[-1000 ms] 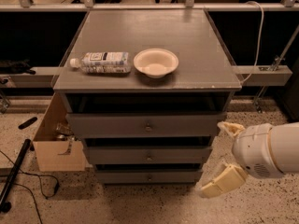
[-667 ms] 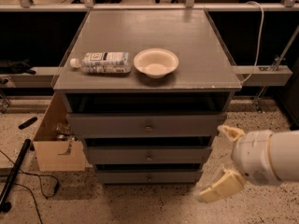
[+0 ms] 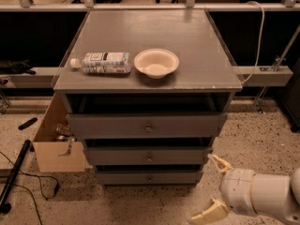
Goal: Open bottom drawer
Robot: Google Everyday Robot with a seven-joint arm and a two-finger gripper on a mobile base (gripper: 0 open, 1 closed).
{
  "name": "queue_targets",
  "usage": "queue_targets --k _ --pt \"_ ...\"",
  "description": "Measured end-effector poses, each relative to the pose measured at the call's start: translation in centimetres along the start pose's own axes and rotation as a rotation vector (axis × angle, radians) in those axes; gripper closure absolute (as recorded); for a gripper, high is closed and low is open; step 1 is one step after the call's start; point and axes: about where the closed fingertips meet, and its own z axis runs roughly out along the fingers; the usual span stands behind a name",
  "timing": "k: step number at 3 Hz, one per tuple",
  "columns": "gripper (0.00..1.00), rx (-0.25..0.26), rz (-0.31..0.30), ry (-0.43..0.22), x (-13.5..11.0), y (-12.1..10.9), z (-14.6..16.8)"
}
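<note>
The bottom drawer [image 3: 149,177] is the lowest and narrowest of three grey fronts on the cabinet, with a small round knob at its centre and a dark gap above it. It sits pushed in slightly behind the middle drawer [image 3: 148,155] and the top drawer [image 3: 147,124]. My gripper [image 3: 212,187] is low at the right of the cabinet, just off the bottom drawer's right end, its two cream fingers spread wide apart and holding nothing. The white arm body [image 3: 262,197] fills the lower right corner.
A plastic water bottle [image 3: 100,63] lies on its side on the cabinet top [image 3: 197,41] next to a white bowl [image 3: 156,63]. An open cardboard box [image 3: 55,144] stands against the cabinet's left side. A black pole and cables [image 3: 14,177] lie on the speckled floor at left.
The arm and gripper have sunk lower and slightly left in the view. The drawers, bottle and bowl have not moved.
</note>
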Motion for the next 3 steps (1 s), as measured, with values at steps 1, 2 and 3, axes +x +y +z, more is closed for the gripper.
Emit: queue_targets --k 1,2,3 --pt "0.0 -0.011 -0.029 0.007 2.7 -2.1 4.1" --pt "0.0 -0.04 -0.036 0.029 4.9 -6.7 8.5" --pt "0.0 -0.04 -0.036 0.029 4.9 -6.7 8.5"
